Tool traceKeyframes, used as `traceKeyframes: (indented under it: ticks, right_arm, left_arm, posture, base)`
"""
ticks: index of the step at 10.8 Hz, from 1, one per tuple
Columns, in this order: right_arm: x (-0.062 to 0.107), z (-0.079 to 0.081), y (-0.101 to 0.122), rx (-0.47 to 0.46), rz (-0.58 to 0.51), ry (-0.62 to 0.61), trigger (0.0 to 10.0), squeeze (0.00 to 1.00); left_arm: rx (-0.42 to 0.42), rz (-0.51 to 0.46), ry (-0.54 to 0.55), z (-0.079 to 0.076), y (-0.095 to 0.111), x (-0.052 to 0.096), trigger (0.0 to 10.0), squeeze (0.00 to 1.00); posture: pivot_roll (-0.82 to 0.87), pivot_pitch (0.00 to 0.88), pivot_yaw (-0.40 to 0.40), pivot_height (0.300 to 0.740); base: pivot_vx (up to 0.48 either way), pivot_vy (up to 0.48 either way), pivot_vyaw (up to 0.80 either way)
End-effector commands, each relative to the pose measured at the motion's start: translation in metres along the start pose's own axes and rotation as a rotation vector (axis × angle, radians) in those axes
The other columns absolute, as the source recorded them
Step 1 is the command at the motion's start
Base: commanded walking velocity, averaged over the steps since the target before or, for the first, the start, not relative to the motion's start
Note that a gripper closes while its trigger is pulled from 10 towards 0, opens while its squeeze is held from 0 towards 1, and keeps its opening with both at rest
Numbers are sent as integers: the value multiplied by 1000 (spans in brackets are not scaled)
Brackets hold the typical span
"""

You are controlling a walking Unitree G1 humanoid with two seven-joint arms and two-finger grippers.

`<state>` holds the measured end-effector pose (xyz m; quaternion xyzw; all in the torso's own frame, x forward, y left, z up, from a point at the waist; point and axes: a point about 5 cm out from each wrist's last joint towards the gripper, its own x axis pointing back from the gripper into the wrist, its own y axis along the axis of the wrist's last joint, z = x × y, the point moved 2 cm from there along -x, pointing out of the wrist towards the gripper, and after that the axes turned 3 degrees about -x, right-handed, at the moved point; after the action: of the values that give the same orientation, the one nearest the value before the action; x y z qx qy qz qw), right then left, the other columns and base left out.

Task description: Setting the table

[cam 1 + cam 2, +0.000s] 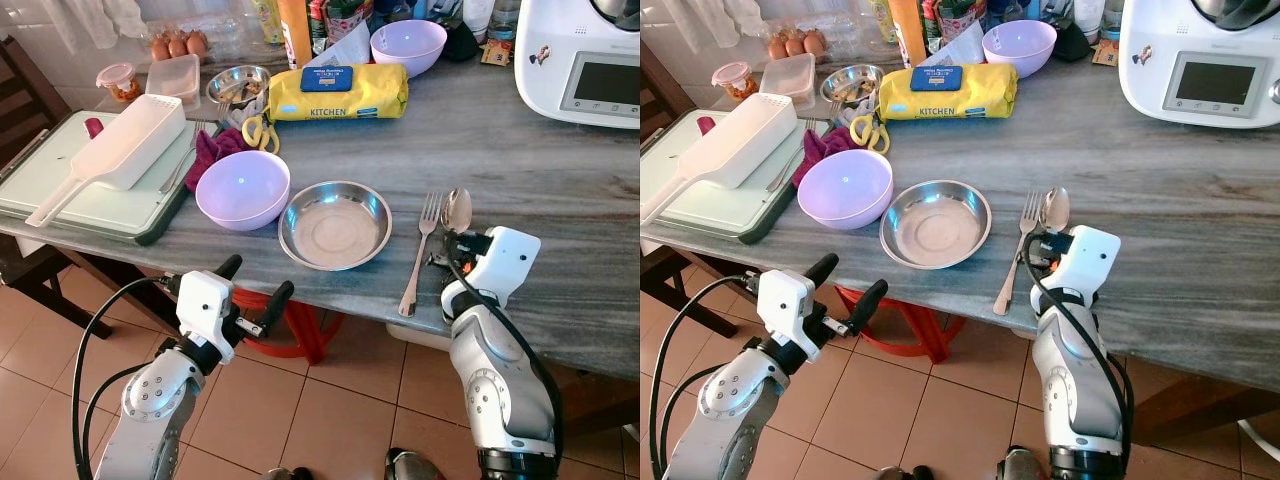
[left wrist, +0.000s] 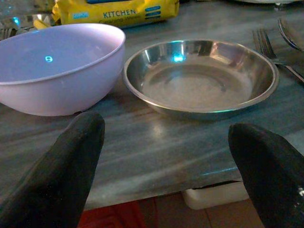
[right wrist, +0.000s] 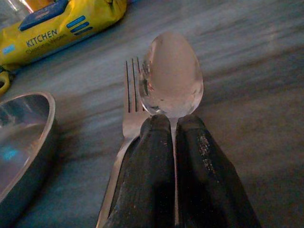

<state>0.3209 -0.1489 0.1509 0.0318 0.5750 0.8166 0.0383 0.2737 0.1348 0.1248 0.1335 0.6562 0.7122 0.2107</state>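
Your right gripper (image 3: 173, 137) clenches the shiny spoon (image 3: 172, 76) near the table's (image 1: 560, 190) front edge; left gripper (image 1: 254, 290) gapes before the bare steel dish (image 1: 335, 224).

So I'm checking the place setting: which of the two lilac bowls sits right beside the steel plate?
The near lilac bowl, at the table's front edge left of the steel plate. The other lilac bowl stands far back behind the yellow kitchen pack.
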Motion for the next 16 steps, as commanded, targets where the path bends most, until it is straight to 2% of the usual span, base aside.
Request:
traceKeyframes:
  ticks: [1,4,7,9,14,15,16]
  right_arm:
    - [1,-2,-16,-21,80,-15,10000,0]
    - [2,-15,-23,44,125,-89,10000,0]
    - [3,-22,-20,44,111,-130,10000,0]
    - [1,-24,-20,70,123,-153,10000,0]
    - [0,-22,-26,48,148,-161,10000,0]
    - [0,-22,-29,36,155,-157,10000,894]
    - [0,-23,-28,35,153,-157,10000,1000]
  left_arm:
    - [-8,15,-1,1,-1,1,10000,0]
    - [-5,10,0,-1,1,-1,10000,0]
    - [-7,13,-3,-2,1,-3,10000,0]
    - [-7,13,-6,-2,1,-3,10000,0]
    - [-11,19,-15,-2,0,-3,10000,0]
    - [-9,17,-24,-3,0,-3,10000,0]
    - [-6,15,-37,-4,0,-3,10000,0]
  posture:
    - [-74,213,141,740]
    - [-74,212,141,740]
    - [-78,212,143,740]
    - [-76,211,144,740]
    - [-70,209,148,740]
    - [-70,207,148,740]
    - [-69,207,148,740]
  base:
    - [0,0,0]
    - [0,0,0]
    - [0,0,0]
    - [0,0,0]
    - [0,0,0]
    - [0,0,0]
    - [0,0,0]
